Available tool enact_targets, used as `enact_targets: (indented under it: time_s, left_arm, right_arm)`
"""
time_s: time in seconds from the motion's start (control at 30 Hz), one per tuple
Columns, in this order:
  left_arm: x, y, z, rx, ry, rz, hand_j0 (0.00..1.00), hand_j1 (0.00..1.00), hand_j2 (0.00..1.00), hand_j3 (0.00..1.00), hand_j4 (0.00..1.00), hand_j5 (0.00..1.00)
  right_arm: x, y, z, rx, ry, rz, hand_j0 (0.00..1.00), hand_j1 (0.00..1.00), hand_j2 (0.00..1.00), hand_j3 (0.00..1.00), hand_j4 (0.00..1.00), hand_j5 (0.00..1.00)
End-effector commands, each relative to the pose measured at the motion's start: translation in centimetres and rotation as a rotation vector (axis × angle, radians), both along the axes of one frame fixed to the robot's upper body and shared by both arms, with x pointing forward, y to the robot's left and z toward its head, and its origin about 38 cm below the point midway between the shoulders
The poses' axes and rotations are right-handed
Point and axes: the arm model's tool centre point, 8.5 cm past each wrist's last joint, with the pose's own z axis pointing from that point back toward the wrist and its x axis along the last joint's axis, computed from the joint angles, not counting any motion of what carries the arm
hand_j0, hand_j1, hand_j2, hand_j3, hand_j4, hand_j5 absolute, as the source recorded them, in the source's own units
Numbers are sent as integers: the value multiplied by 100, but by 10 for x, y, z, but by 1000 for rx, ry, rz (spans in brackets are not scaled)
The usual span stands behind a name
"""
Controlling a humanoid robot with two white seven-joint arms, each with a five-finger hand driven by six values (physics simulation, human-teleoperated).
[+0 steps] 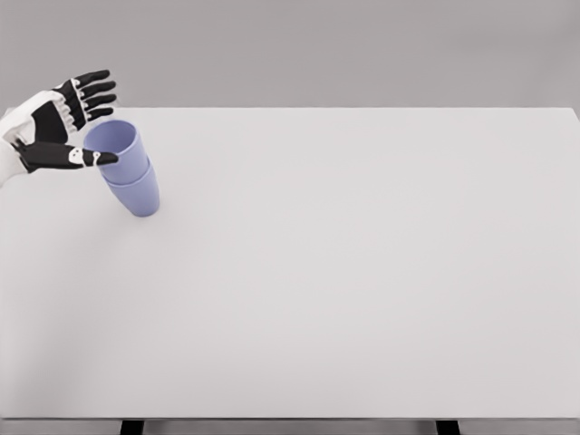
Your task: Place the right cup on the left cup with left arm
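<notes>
Two light blue cups stand nested at the table's far left: the upper cup (120,149) sits inside the lower cup (138,194), and the stack tilts toward the upper left. My left hand (101,122) hovers just left of the upper cup's rim, fingers spread wide. Its thumb (91,157) reaches to the rim's near edge, while the other fingers (94,93) stretch out behind the cup. Nothing is held in the hand. The right arm does not show.
The white table (362,272) fills most of the view, with its far edge near the top and its front edge at the bottom. Grey wall lies behind.
</notes>
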Motion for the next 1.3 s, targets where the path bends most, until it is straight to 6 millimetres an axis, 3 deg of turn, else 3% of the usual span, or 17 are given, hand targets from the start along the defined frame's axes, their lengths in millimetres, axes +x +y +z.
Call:
enact_targets:
  time_s: [0.0,0.23,0.5,0.67,0.9,1.13,1.27]
  left_arm:
    - [-2,3,12,-3,-30,4,100,100,100,100,100,100]
    - [-8,5,22,2,-57,-1,100,100,100,100,100,100]
    - [-59,14,49,-9,-203,-16,100,100,100,100,100,100]
    - [-70,20,50,-20,-231,-40,100,100,100,100,100,100]
    - [-89,7,50,-12,-482,-147,100,100,100,100,100,100]
    - [-106,-22,34,-38,-663,-270,100,100,100,100,100,100]
    - [-109,-44,10,14,-634,-347,100,100,100,100,100,100]
  right_arm:
    - [0,0,0,0,0,0,100,100,100,100,100,100]
    - [0,0,0,0,0,0,100,100,100,100,100,100]
    - [0,0,0,0,0,0,100,100,100,100,100,100]
    - [0,0,0,0,-1,0,100,100,100,100,100,100]
    - [0,0,0,0,0,0,100,100,100,100,100,100]
    - [0,0,0,0,0,0,100,100,100,100,100,100]
    - [0,0,0,0,0,0,100,100,100,100,100,100]
